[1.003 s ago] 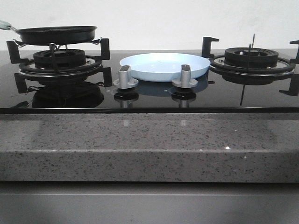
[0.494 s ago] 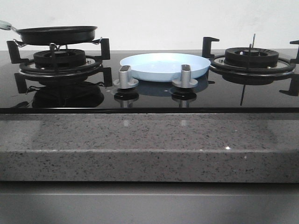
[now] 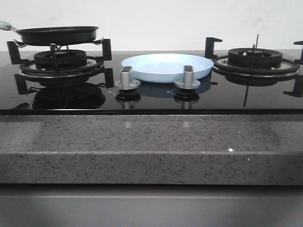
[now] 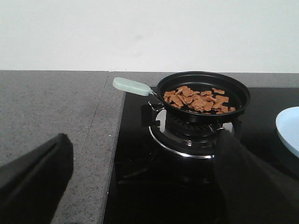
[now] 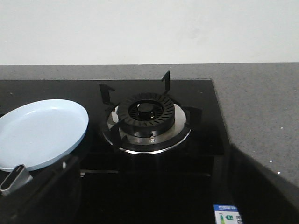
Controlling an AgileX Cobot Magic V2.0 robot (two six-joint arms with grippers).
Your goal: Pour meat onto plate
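Note:
The meat, a heap of small orange-brown slices, lies in a black frying pan with a pale handle. The pan stands on the left burner. The pale light-blue plate sits empty on the black hob between the two burners; it also shows in the right wrist view. My left gripper is open and empty, short of the pan and apart from it. My right gripper is open and empty, short of the right burner. Neither gripper shows in the front view.
The right burner has upright black pan supports. Two silver knobs stand just in front of the plate. A grey speckled stone counter edges the hob in front and on both sides.

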